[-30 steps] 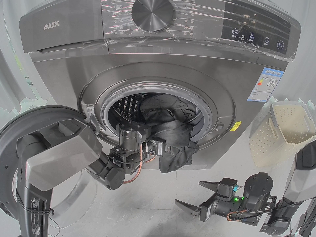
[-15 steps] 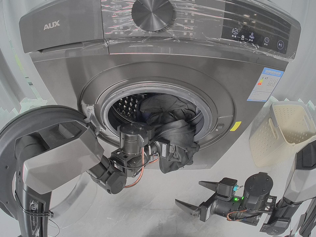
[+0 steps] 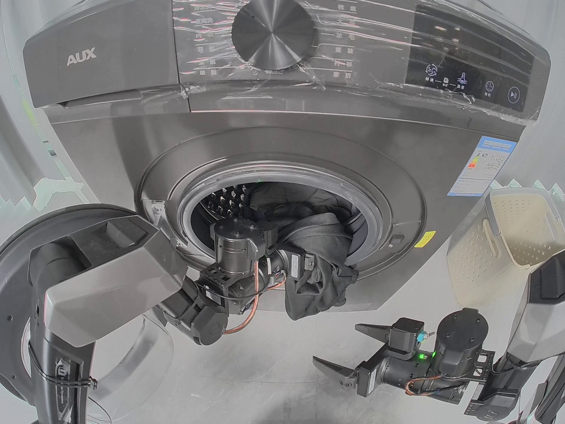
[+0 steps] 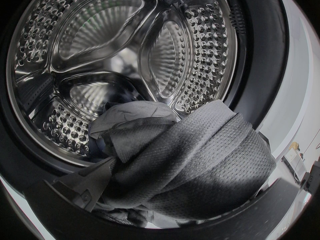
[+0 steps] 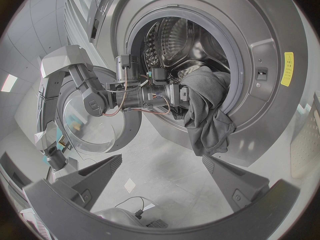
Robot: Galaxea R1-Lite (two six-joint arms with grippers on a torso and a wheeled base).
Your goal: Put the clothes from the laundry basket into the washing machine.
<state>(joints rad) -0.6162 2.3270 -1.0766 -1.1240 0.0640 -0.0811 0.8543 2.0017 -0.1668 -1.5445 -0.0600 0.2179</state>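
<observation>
The washing machine [image 3: 282,142] stood with its brushed-metal front facing the robot. Clear film wrinkled over its control panel [image 3: 365,36] and round knob [image 3: 272,32]. The door [image 5: 90,124], a glass bowl in a dark ring, hung open on the left, with the left arm reaching in front of it. A cream, perforated plastic laundry basket [image 3: 471,254] sat tipped on the floor [image 3: 276,378] beside the machine's right front corner, partly cut off by the right arm.

The dark grey garment [image 3: 318,248], a fine mesh knit, lay half inside the dimpled steel drum [image 4: 100,34]. It sagged across the grey door seal [image 3: 372,225] and down the machine's front. It blocked the lower part of the opening and draped over the left gripper [image 3: 312,266]. One finger [image 4: 83,184] stood far out to the side and the other was buried under cloth, so the jaws looked spread, with fabric bunched between them.

The right gripper [image 3: 336,344] hung low over the floor before the machine's right half, touching nothing, its black wedge-shaped jaws spread wide.
</observation>
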